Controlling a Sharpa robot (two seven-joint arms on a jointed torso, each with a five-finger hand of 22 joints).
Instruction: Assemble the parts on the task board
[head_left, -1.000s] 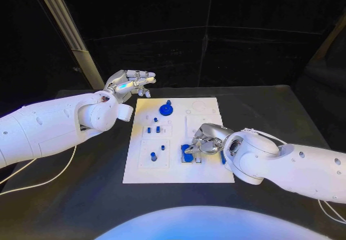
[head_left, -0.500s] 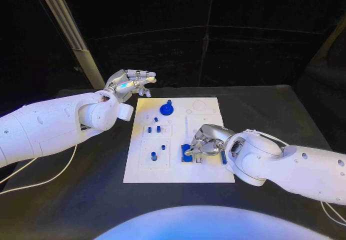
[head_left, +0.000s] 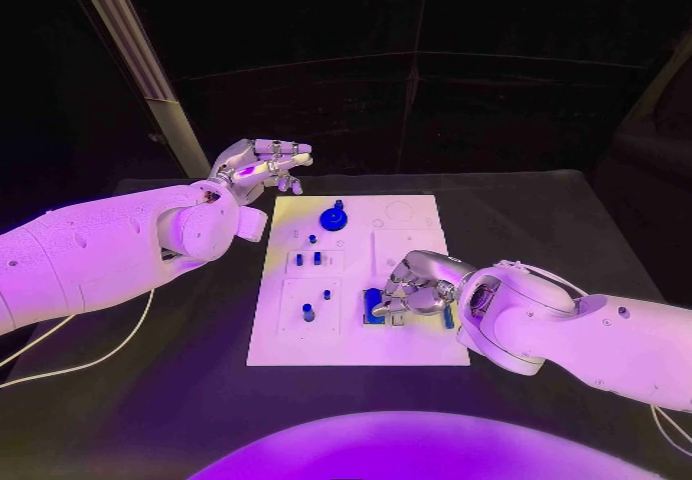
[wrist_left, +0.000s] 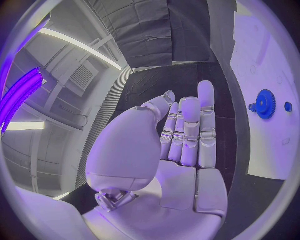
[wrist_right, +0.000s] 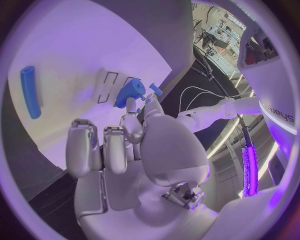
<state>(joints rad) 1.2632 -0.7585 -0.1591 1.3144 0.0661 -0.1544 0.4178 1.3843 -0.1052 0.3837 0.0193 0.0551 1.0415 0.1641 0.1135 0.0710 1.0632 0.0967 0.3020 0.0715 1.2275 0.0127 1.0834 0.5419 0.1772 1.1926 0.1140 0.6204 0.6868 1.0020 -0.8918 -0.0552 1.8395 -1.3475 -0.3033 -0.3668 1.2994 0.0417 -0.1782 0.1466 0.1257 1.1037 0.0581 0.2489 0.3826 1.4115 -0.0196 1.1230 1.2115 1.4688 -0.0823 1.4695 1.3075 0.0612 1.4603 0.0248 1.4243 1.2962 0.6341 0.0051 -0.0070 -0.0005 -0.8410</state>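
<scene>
I am looking down on a black worktop (head_left: 548, 230) against a dark backdrop, with the white task board (head_left: 411, 345) lying in the middle of it. From the head view, my left hand (head_left: 264, 165) hangs off the board's far left corner, above the worktop, fingers loosely curled and nothing in them. A blue gear (head_left: 333, 217) stands near the board's far edge, and small blue pegs (head_left: 307, 258) stand in the left-hand panels. My right hand (head_left: 415, 285) sits low over the board's near right part, fingers bent down onto a blue block (head_left: 374, 304) there; from here I cannot tell whether it grips the block or just touches it.

The left wrist view shows what the head view hides: the left hand (wrist_left: 181, 145) from the palm side, fingers straight and side by side, holding nothing, with the gear (wrist_left: 265, 104) on the board (wrist_left: 262, 55) beyond it.

The right wrist view shows the right hand (wrist_right: 128, 150) with its fingers curled; its fingertips (wrist_right: 132, 107) reach a blue piece (wrist_right: 129, 92) on the board (wrist_right: 69, 55), though the contact itself is hidden. A blue rod (wrist_right: 29, 91) lies flat on the board, well apart from the hand.
</scene>
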